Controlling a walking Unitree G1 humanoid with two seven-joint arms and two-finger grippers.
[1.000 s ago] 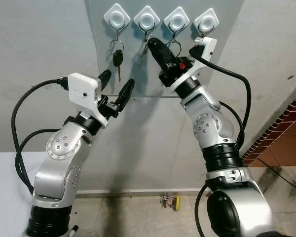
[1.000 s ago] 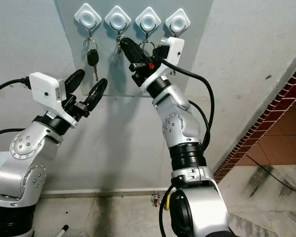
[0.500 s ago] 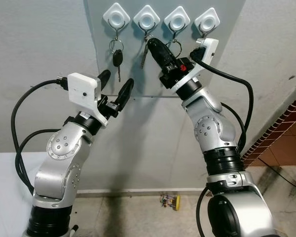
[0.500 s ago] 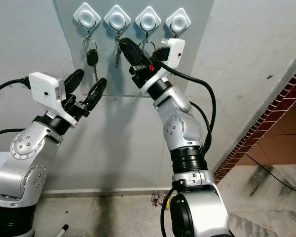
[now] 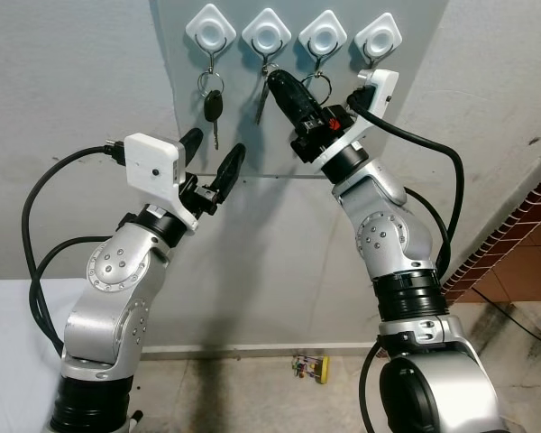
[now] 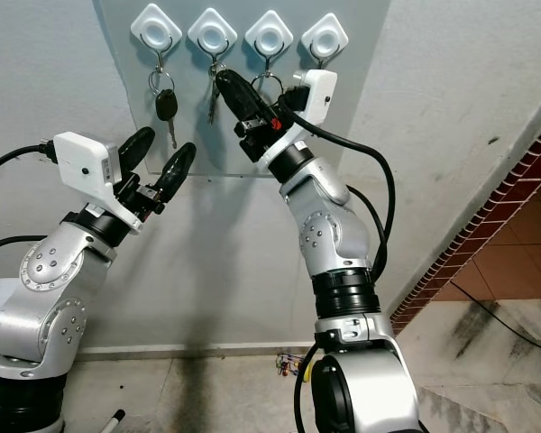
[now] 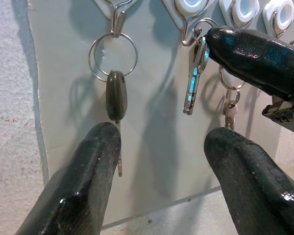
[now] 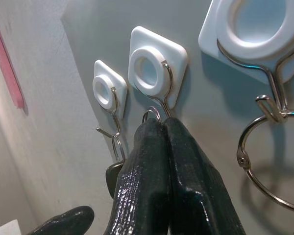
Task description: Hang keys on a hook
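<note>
I am holding my left tool (image 5: 214,160) below the grey board (image 5: 243,135), fingers spread apart and gripping nothing, aimed up at the black car key (image 5: 213,105) hanging on the first hook (image 5: 208,32). Moving right: my right tool (image 5: 275,81) is raised at the second hook (image 5: 267,32), its fingers pressed together on the ring of the keys (image 7: 194,78); the ring appears to be sitting in the hook's bend, the keys dangling beside the fingertips. A third bunch (image 7: 229,105) is hanging on the next hook. Judgement: hanging step is nearly finished. Next move calls for parting the right fingers gently, then backing straight away without snagging the ring.
</note>
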